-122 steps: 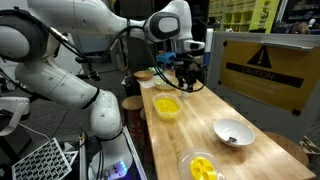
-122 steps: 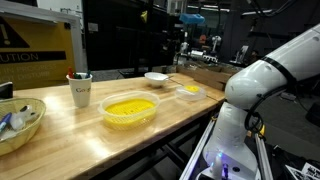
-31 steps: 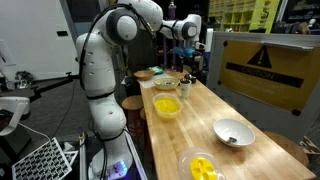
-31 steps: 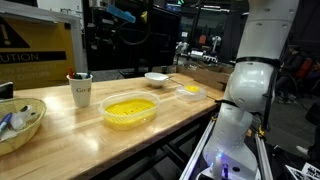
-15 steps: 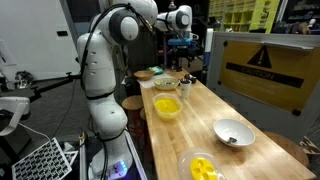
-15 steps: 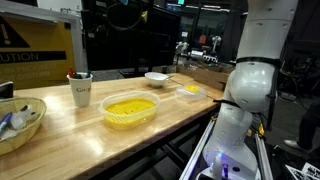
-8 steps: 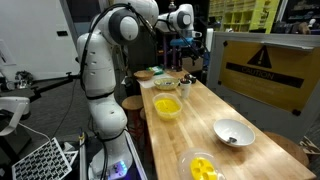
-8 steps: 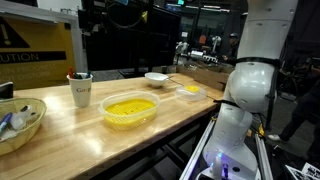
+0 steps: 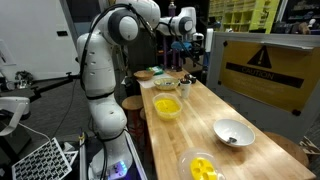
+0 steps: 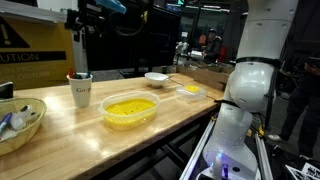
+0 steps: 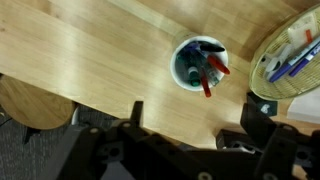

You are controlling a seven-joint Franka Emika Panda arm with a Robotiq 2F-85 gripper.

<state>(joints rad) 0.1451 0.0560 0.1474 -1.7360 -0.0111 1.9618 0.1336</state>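
One gripper [image 11: 195,118] hung high above the wooden table [image 11: 90,50], its jaws spread wide and empty; below it stood one white cup [image 11: 198,64] of markers, just beside one wicker basket [image 11: 292,55] of pens; farther along sat one large yellow bowl [image 10: 130,108], one small yellow dish [image 10: 189,91] and one white bowl [image 10: 156,77].

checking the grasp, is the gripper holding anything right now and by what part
Nothing is held: the gripper is open and empty, hanging above the cup without touching it.
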